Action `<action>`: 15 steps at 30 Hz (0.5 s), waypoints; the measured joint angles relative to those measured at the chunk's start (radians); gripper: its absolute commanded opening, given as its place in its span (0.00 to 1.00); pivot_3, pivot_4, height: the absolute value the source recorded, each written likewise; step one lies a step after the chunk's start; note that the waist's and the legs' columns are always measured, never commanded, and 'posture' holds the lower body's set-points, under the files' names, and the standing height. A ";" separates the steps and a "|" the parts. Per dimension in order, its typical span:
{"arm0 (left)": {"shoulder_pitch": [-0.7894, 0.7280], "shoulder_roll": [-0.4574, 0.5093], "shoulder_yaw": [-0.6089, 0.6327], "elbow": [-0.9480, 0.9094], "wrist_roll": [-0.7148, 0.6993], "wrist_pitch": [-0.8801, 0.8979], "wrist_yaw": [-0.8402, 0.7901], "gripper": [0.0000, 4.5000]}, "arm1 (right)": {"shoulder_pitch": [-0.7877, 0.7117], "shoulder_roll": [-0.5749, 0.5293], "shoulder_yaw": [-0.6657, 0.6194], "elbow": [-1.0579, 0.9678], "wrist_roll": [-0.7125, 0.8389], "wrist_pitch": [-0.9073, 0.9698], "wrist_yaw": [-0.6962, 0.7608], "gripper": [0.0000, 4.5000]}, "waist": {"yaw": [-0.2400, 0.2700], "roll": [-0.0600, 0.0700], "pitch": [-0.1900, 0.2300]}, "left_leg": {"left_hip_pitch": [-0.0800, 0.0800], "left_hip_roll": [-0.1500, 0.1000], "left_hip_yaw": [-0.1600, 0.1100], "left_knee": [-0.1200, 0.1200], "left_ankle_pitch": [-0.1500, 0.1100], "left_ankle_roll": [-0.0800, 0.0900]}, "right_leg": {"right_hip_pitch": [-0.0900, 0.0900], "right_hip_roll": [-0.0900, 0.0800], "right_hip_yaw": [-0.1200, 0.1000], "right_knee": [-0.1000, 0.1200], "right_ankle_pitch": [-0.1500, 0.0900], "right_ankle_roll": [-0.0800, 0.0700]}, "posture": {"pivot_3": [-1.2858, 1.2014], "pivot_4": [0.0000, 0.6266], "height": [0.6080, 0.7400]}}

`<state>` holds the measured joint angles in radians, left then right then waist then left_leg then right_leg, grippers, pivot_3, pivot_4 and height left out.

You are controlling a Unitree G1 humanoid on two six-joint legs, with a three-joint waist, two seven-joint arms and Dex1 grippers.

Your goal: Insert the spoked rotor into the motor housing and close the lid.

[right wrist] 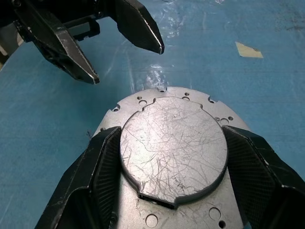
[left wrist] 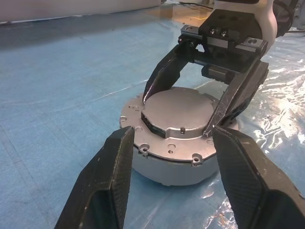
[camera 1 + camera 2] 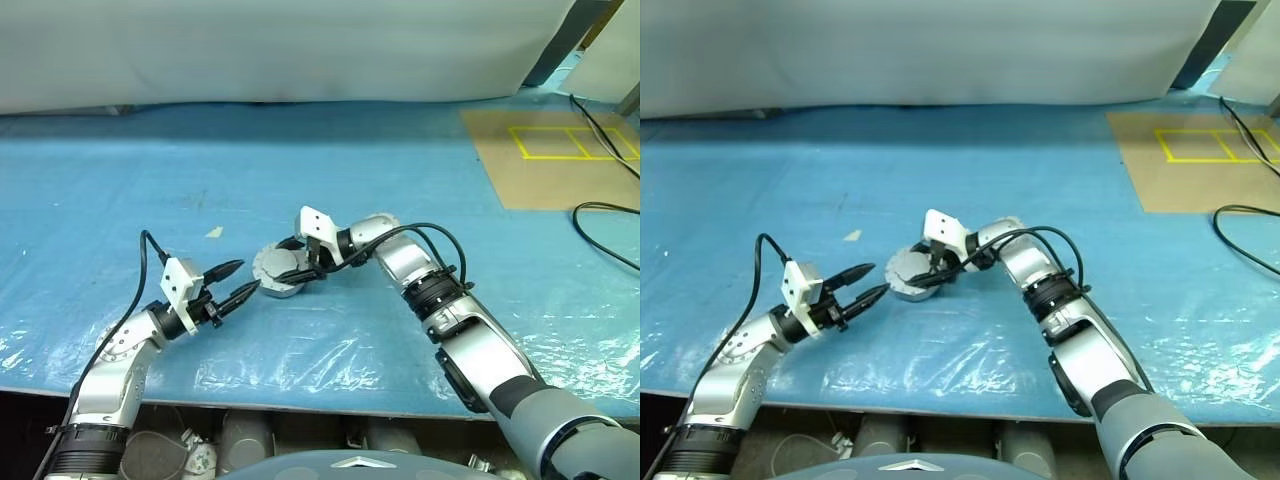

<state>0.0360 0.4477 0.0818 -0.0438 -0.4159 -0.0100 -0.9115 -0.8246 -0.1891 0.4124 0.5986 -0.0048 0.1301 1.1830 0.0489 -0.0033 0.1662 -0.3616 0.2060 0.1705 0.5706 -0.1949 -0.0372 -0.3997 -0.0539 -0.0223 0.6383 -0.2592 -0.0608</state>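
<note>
The motor housing (image 2: 167, 171), a short silver cylinder, stands on the blue table (image 3: 420, 180) near the middle. The lid (image 1: 174, 143) lies flat on top of it, plain scratched grey face up. My right gripper (image 2: 176, 114) reaches in from the right, shut on the lid, its two black fingers (image 1: 102, 160) pressed against opposite sides of the raised round part. My left gripper (image 3: 250, 275) is open just left of the housing, pointing at it with nothing between its fingers (image 2: 112, 162), its tips just short of the rim. The spoked rotor is out of view.
Clear plastic film (image 3: 300, 350) covers the blue table top. A brown board with yellow tape lines (image 3: 560, 150) lies at the back right, with black cables (image 3: 600, 215) beside it. A small pale scrap (image 3: 214, 232) lies behind the left gripper. The table's front edge (image 3: 300, 402) is close below the arms.
</note>
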 measured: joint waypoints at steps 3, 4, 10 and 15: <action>-0.003 -0.003 -0.003 0.000 0.000 0.001 0.001 0.60 | -0.001 -0.002 -0.015 0.003 0.016 0.041 0.022 0.66 | 0.004 0.000 0.000 | 0.001 0.000 0.000 0.000 0.000 0.000 | 0.002 0.000 0.000 -0.001 0.000 0.000 | 0.52 0.24 1.00; -0.003 -0.003 -0.003 0.000 0.000 0.001 0.001 0.60 | -0.001 -0.004 -0.023 0.002 0.023 0.060 0.032 0.66 | 0.005 0.000 0.000 | 0.001 0.000 0.000 0.000 0.000 0.000 | 0.002 0.000 0.000 -0.001 0.000 0.000 | 0.52 0.24 1.00; -0.011 -0.007 -0.008 0.000 0.001 0.001 0.001 0.60 | 0.036 -0.014 -0.006 -0.028 0.007 0.012 0.018 0.66 | 0.005 0.001 -0.003 | 0.003 0.000 0.001 -0.001 0.000 0.000 | 0.003 0.000 0.000 -0.003 0.000 0.000 | 0.52 0.24 1.00; -0.014 -0.014 -0.015 -0.001 0.003 0.002 0.001 0.60 | 0.049 -0.007 0.004 -0.034 -0.007 -0.018 -0.031 0.66 | 0.003 0.002 -0.003 | 0.016 0.000 0.001 -0.009 0.000 0.000 | 0.013 0.000 0.001 -0.007 -0.001 0.001 | 0.52 0.24 1.00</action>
<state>0.0215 0.4339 0.0665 -0.0443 -0.4133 -0.0085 -0.9107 -0.7759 -0.1958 0.4166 0.5649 -0.0120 0.1123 1.1516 0.0515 -0.0016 0.1631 -0.3459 0.2058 0.1718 0.5621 -0.1951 -0.0368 -0.3870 -0.0540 -0.0212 0.6313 -0.2600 -0.0598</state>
